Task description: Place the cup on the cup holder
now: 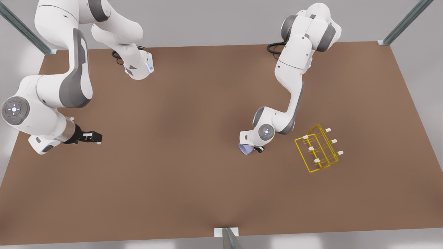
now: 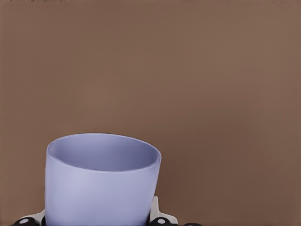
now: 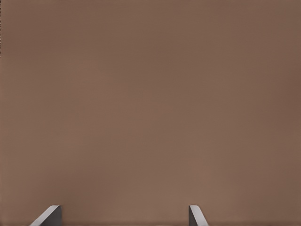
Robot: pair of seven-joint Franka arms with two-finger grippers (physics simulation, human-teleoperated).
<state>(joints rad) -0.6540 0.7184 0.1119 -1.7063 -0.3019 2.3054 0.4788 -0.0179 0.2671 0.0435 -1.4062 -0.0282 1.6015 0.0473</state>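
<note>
**Cup in hand, holder waiting: stock of the scene**

We count one cup (image 1: 245, 149), lavender-blue and handleless, low and right of centre in the front view. The left gripper (image 1: 255, 149) is closed on it; in the left wrist view the cup (image 2: 101, 181) sits between the fingers (image 2: 159, 215), its mouth open toward the camera. We judge this grasp leaves the mouth free to slip over a peg.

One cup holder (image 1: 320, 148), yellow wire, stands on the brown surface (image 1: 173, 193) near the cup but apart from it, toward the front view's right. We count six white-tipped pegs, none yet occupied.

Two arms. The right gripper (image 1: 93, 137) waits at the front view's far left, fingers (image 3: 49, 216) spread and holding nothing, well clear of the working arm.
</note>
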